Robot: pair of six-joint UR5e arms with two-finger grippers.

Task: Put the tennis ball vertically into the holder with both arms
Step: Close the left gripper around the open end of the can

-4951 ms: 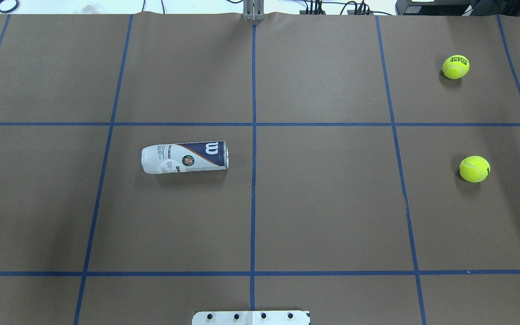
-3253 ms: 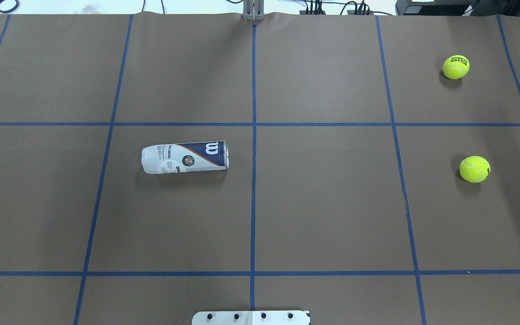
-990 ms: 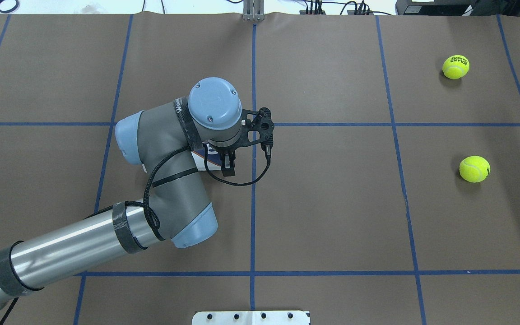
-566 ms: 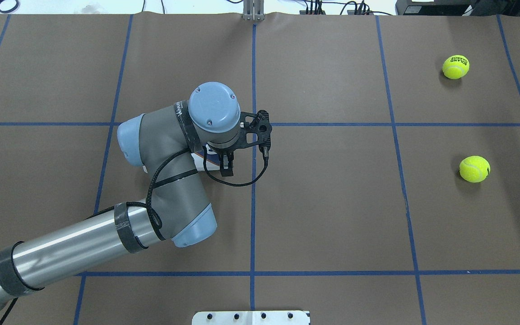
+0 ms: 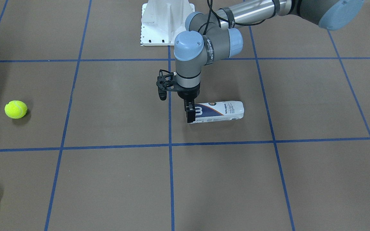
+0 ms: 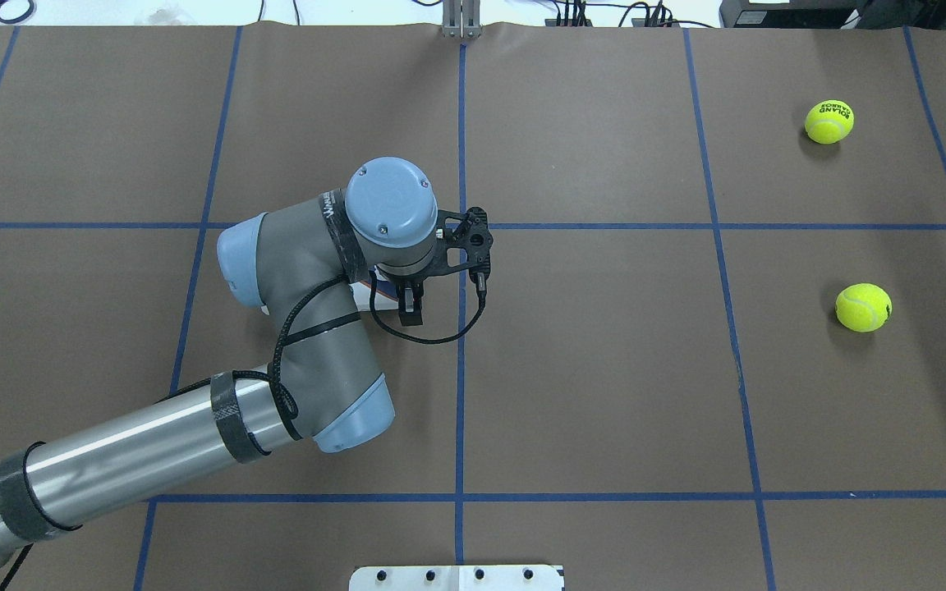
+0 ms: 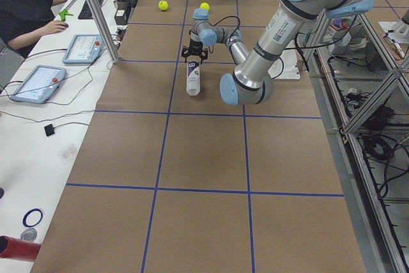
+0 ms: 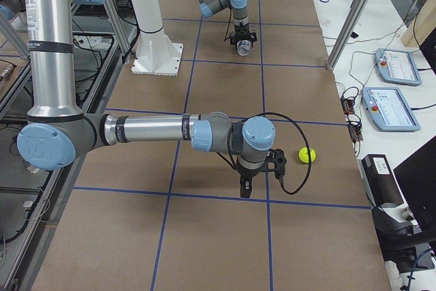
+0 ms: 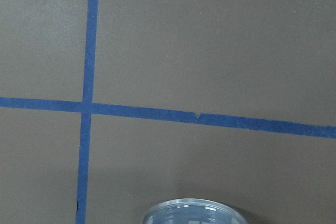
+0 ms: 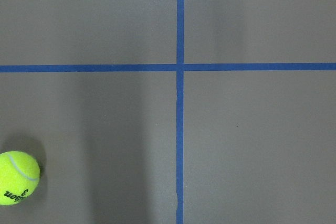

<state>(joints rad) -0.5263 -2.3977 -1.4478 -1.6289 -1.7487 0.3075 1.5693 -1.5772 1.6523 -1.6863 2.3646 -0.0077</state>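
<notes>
At 9 o'clock on the table [image 6: 604,386], overhead view, left gripper [image 5: 189,116] sits at mouth of lying holder [image 5: 220,112]; right gripper [image 8: 244,190] points down; both jaw openings indiscernible

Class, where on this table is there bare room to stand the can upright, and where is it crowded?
Bare: the squares on the operators' side of the holder, and the middle stretch between the left gripper and the two tennis balls. Crowded: around the holder, under the left arm, and by the white pedestal base.
</notes>
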